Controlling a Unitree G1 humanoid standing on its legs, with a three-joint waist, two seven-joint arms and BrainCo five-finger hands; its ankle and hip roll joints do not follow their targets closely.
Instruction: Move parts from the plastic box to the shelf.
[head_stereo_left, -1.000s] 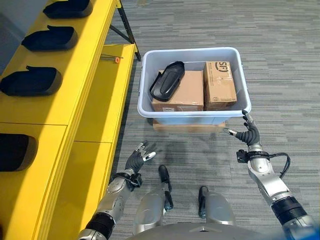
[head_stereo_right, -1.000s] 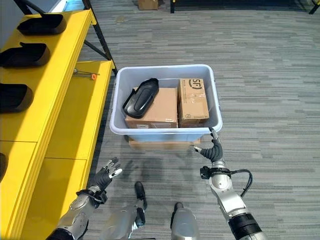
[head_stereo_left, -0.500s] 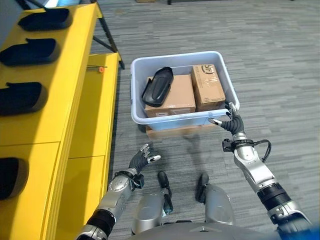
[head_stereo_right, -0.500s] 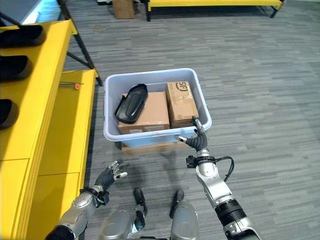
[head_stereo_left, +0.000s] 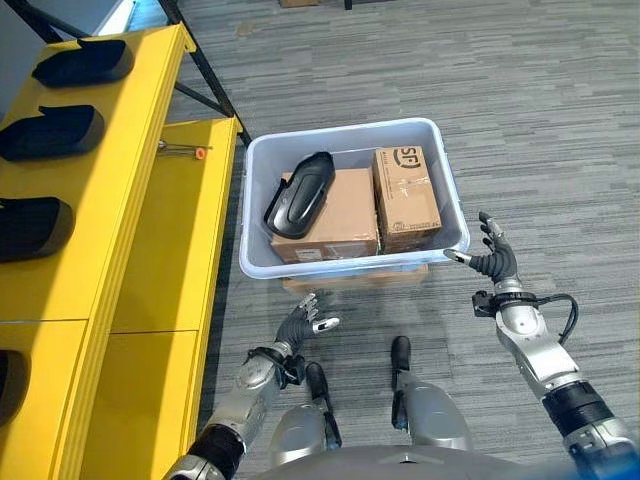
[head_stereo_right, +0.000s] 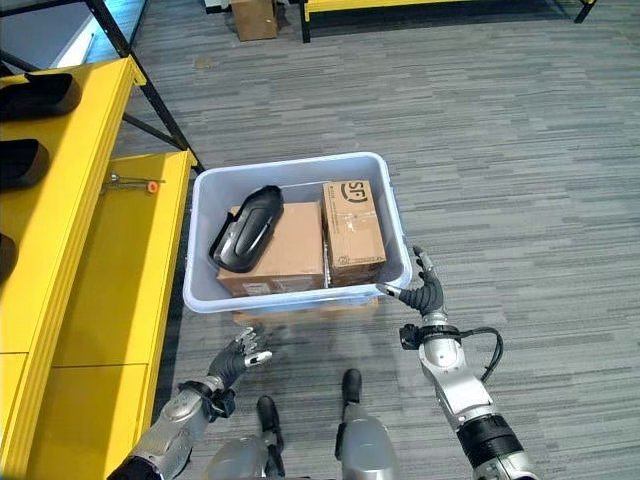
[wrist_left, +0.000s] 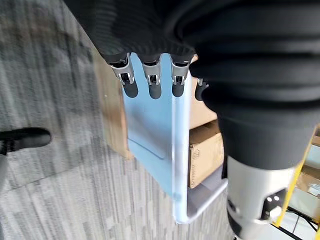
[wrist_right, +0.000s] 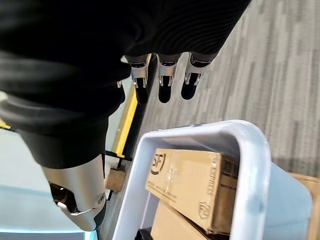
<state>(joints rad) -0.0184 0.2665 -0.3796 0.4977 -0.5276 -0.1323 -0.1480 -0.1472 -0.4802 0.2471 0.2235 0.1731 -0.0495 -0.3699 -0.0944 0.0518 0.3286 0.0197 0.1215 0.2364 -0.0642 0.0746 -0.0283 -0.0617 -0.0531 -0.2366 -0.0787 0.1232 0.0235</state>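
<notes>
Yellow shelf (head_stereo_left: 150, 200) beside plastic box (head_stereo_left: 350, 265)

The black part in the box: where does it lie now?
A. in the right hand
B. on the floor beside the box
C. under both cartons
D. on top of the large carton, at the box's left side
D: the black part rests on the large carton in the box, and both hands are open and empty.

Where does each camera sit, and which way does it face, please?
Left eye view: on the head, looking down at the box, shelf and both hands.
Right eye view: beside it, same scene.
Left wrist view: along the left hand at the box's outer wall.
Right wrist view: along the right hand, over the box's corner.
All share the box.
</notes>
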